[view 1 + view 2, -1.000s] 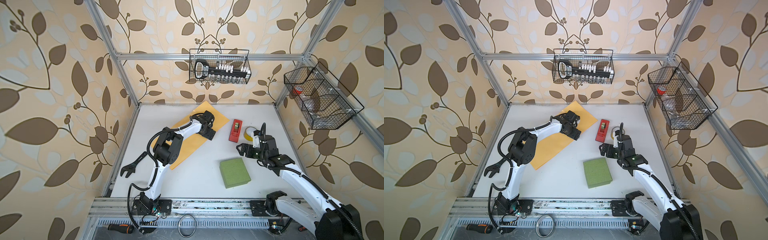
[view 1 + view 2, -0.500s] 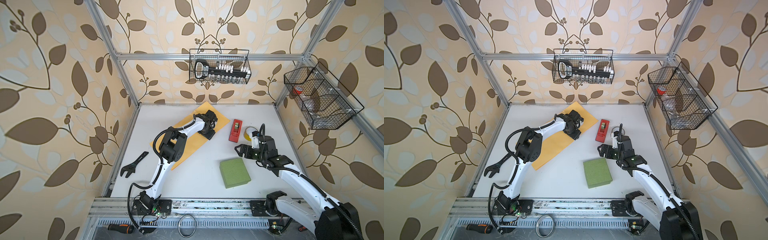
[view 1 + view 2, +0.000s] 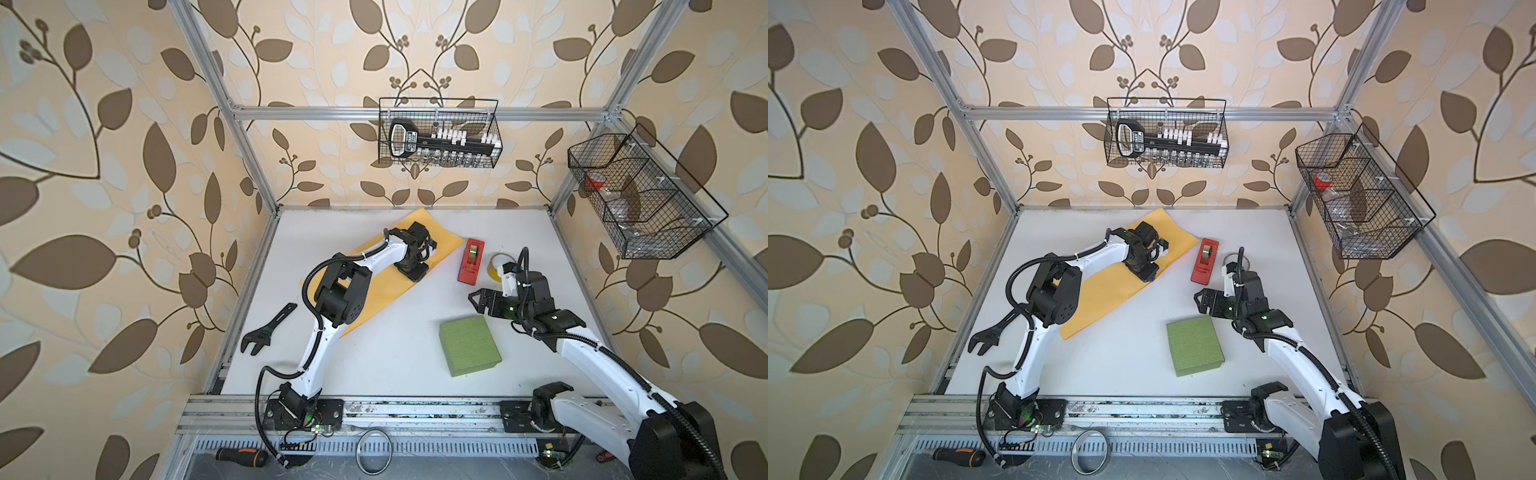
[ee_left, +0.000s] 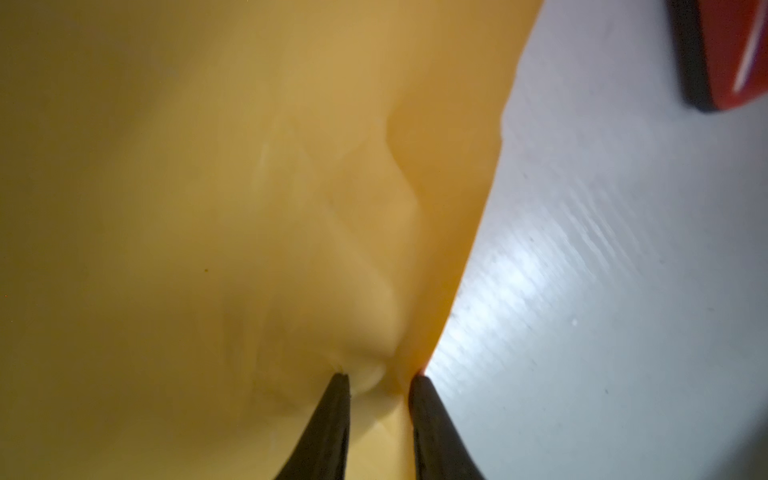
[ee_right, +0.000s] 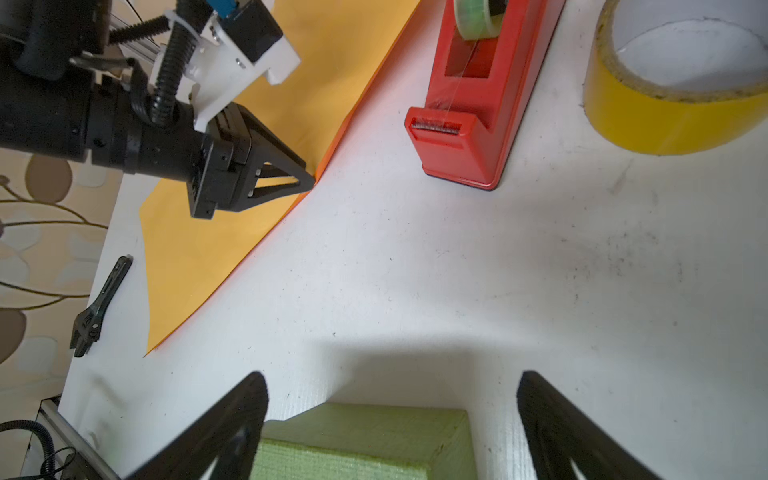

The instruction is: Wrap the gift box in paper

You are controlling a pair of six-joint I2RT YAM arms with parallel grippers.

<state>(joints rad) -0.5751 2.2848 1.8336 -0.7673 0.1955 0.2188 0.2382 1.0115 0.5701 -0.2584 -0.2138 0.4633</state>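
Paper (image 3: 376, 293) lies slantwise on the back left part of the white table (image 3: 395, 374), yellow-tan face up in both top views (image 3: 1100, 293), with its far corner close to the back wall. Its long right edge runs free, with a strip of bare table between it and the red tape dispenser (image 3: 471, 262). A wide open stretch of table reaches from that edge to the gift box (image 3: 469, 345), which sits front right, well apart from the sheet. The left gripper (image 3: 417, 275) points down onto that free edge. In the left wrist view its fingertips (image 4: 338, 384) stand drawn close together, pinching a small raised pucker of paper (image 4: 208, 166), one tip right at the border where a sliver of orange underside shows. The right gripper (image 3: 476, 303) hangs by the box's far corner, spread wide and gripping nothing. The left arm covers the middle of the sheet and part of its left end. The yellow tape roll (image 3: 493, 266) is partly hidden behind the right wrist, and the left wrist view is blurred, so I cannot tell whether the edge has left the table. A wrench (image 3: 268, 328) lies at the table's left rim. The box (image 5: 353, 440) is low, nearly square and green, with a finely textured lid; it is cut off at the border of the right wrist view.
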